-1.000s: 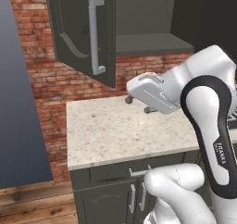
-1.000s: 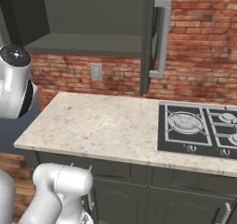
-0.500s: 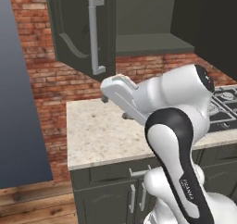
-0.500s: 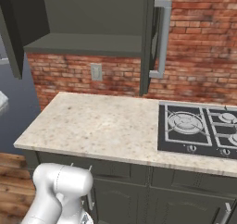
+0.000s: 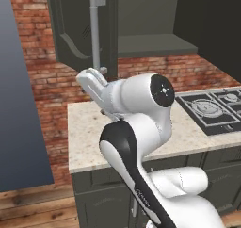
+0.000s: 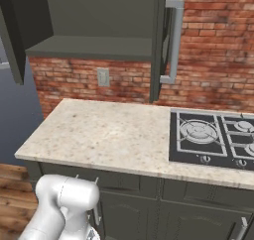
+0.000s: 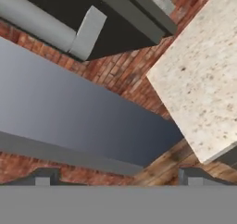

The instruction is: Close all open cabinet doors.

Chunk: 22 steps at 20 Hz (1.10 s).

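Observation:
Two cabinet doors of the upper cabinet stand open. The left door (image 5: pixel 77 29) swings out over the counter's left end, its vertical silver handle (image 5: pixel 96 34) facing me. The right door (image 6: pixel 158 40) appears edge-on with its handle (image 6: pixel 173 40); it is also the dark panel (image 5: pixel 221 27) at the upper right. My hand (image 5: pixel 92 83) sits just below the left door's handle. In the hand view the gripper (image 7: pixel 118 179) is open with nothing between its fingertips (image 7: pixel 42 177), and that handle (image 7: pixel 41 19) lies ahead at the top left.
A speckled stone counter (image 6: pixel 104 135) runs below the cabinet, with a black gas hob (image 6: pixel 213 137) to its right. The open cabinet's shelf (image 6: pixel 89 48) and a brick wall with a socket (image 6: pixel 103 77) lie behind. A blue-grey wall (image 5: pixel 19 104) stands left of the counter.
The arm has swung left across the counter, carrying the hand from above the counter's middle to just under the left door's handle. The doors have not moved.

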{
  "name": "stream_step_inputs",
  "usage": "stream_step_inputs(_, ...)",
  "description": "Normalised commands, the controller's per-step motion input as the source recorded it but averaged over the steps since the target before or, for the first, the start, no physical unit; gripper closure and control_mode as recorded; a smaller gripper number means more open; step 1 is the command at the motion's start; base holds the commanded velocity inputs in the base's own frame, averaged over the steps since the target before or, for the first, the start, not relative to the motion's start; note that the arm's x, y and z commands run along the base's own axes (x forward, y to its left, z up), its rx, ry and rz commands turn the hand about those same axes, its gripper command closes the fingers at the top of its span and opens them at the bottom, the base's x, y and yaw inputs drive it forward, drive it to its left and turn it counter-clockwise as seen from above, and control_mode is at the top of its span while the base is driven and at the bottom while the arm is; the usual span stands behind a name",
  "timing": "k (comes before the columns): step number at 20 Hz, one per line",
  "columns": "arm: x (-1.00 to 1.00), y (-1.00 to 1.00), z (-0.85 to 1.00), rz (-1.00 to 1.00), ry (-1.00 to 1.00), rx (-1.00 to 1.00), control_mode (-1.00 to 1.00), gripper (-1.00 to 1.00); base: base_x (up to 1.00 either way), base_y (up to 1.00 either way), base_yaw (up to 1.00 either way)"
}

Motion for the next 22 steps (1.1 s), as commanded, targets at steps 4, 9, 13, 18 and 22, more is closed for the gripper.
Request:
stream_step_inputs(4, 0.51, 0.33, 0.16, -0.24, 0.0, 0.1, -1.0, -1.0, 0.0, 0.0, 0.0)
stream_step_inputs(9, 0.54, 0.19, 0.13, -0.23, 0.0, 0.14, -1.0, -1.0, 0.0, 0.0, 0.0)
stream_step_inputs(13, 0.49, 0.09, 0.09, -0.2, 0.0, 0.15, -1.0, -1.0, 0.0, 0.0, 0.0)
stream_step_inputs(18, 0.43, 0.07, 0.03, -0.22, 0.0, 0.17, -1.0, -1.0, 0.0, 0.0, 0.0)
stream_step_inputs(22, 0.36, 0.06, 0.0, -0.2, 0.0, 0.11, -1.0, -1.0, 0.0, 0.0, 0.0)
